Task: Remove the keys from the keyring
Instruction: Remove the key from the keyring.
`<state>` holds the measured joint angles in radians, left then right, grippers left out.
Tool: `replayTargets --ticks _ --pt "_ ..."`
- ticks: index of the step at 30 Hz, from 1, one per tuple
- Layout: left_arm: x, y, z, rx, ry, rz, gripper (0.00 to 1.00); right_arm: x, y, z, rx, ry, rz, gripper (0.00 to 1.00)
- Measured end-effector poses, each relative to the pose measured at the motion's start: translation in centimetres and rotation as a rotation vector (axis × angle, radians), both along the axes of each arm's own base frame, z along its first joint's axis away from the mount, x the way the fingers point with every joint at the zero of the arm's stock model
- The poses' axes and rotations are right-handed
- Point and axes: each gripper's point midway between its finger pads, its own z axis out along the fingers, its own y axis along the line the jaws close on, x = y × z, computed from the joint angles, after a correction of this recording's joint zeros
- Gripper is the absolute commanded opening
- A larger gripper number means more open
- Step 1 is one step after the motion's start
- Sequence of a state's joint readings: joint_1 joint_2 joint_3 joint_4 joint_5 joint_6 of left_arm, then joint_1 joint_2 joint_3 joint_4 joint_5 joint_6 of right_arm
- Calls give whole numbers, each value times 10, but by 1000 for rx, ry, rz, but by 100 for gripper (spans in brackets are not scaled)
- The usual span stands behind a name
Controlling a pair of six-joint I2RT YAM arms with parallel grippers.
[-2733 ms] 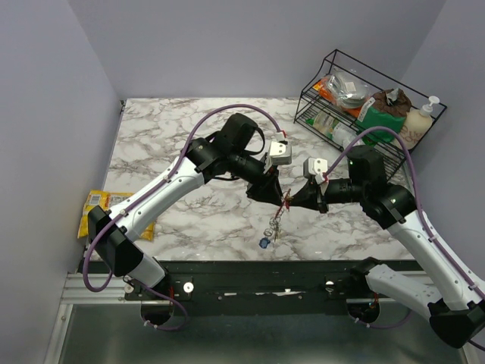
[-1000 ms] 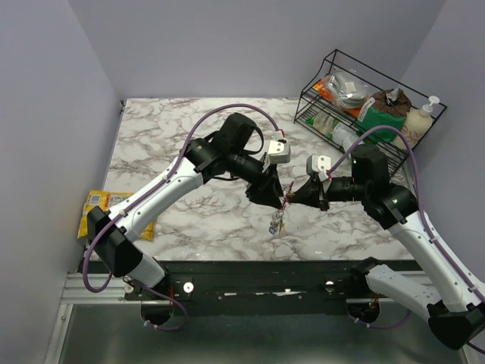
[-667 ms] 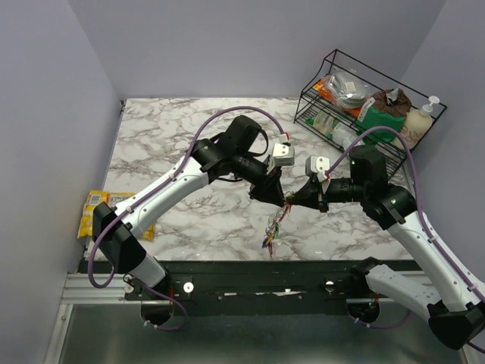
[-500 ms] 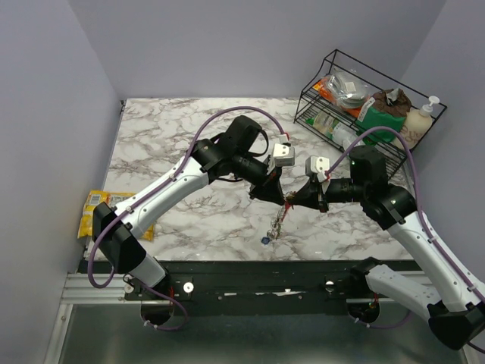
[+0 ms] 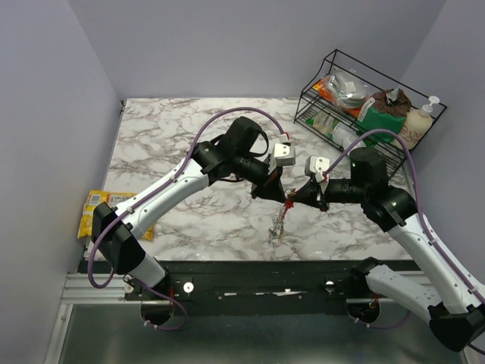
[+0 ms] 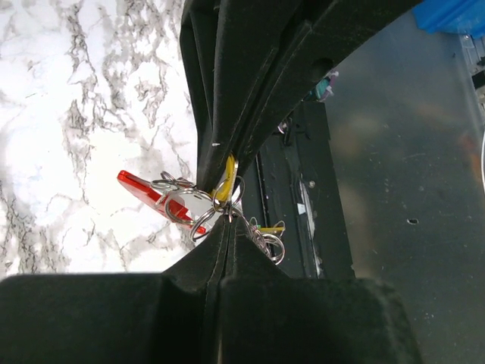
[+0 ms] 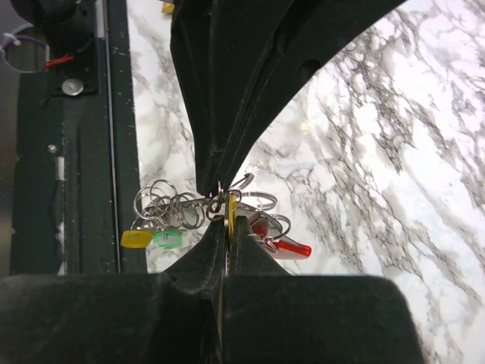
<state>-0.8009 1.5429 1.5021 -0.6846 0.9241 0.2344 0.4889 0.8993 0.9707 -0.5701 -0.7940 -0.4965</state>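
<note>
Dangling keys (image 7: 168, 239) hang off the keyring (image 7: 292, 247) (tag writing illegible).

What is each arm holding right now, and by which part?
Left fingers pinch a wire ring, right fingers pinch the keys at a thin yellow piece among the wire rings, beside the red keyring. Which key is unclear.

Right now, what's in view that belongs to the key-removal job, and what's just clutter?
Job: keys, keyring, left gripper, right gripper, both pinched shut in the bunch.
Lying about: yellow snack packet, wire rack of groceries, soap bottle.
</note>
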Motion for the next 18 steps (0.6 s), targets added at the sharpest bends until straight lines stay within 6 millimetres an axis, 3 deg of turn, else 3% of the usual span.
replayTargets --ticks 10,18 --pt "5 0 13 -44 -47 38 0 7 -13 4 -38 -99 -60 3" --pt "7 1 13 -43 -53 60 0 8 -15 -4 -74 -103 -52 3"
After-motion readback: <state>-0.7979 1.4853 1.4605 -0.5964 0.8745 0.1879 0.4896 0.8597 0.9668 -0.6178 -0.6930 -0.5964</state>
